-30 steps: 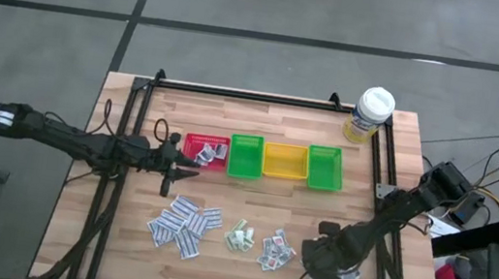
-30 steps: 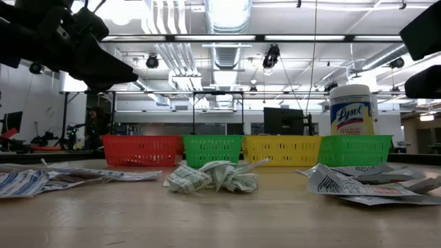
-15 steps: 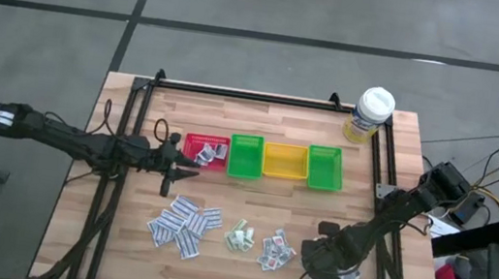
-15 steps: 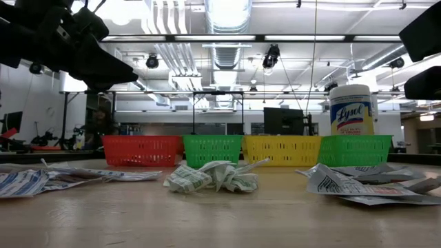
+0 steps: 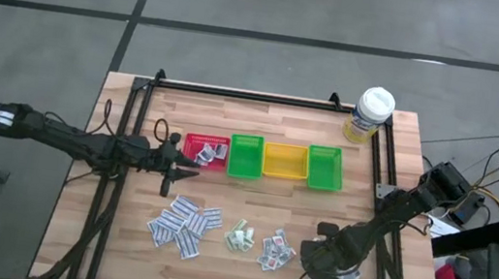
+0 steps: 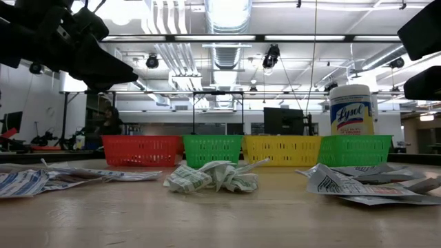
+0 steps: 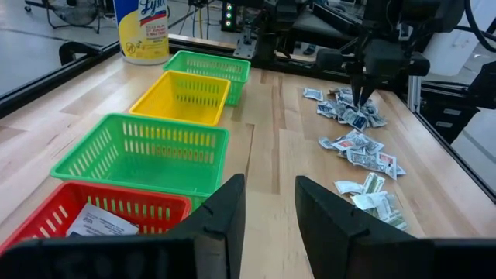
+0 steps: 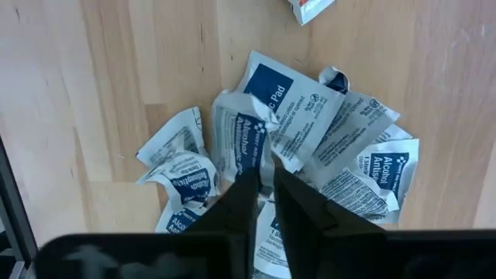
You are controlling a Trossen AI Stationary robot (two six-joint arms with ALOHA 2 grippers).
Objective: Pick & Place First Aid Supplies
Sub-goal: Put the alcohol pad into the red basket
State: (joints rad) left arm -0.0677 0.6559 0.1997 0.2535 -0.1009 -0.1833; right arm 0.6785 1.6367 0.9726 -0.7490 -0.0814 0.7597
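The first aid supplies are small white packets in several heaps along the near side of the table: a blue-print heap (image 5: 183, 226), a green-print heap (image 5: 240, 236), a mixed heap (image 5: 276, 251) and a heap of alcohol pads (image 8: 310, 147) at the near right. My right gripper (image 8: 266, 177) points down into that last heap, shut on one crumpled pad packet (image 8: 252, 136). It also shows in the left wrist view (image 7: 360, 97). My left gripper (image 7: 270, 203) hovers open beside the red bin (image 5: 206, 151), which holds a few packets (image 7: 101, 221). My right gripper pinches a raised, crumpled fold (image 8: 266, 159) near the middle of a blue-print alcohol pad packet between its two fingertips. The fingers come from above, pointing down. The packet still lies on the heap, on top of other packets.
Four bins stand in a row at mid-table: red, green (image 5: 245, 156), yellow (image 5: 285, 161) and green (image 5: 324, 167). A white-capped bottle with a yellow label (image 5: 370, 114) stands at the far right corner. Black rails (image 5: 246, 95) frame the tabletop.
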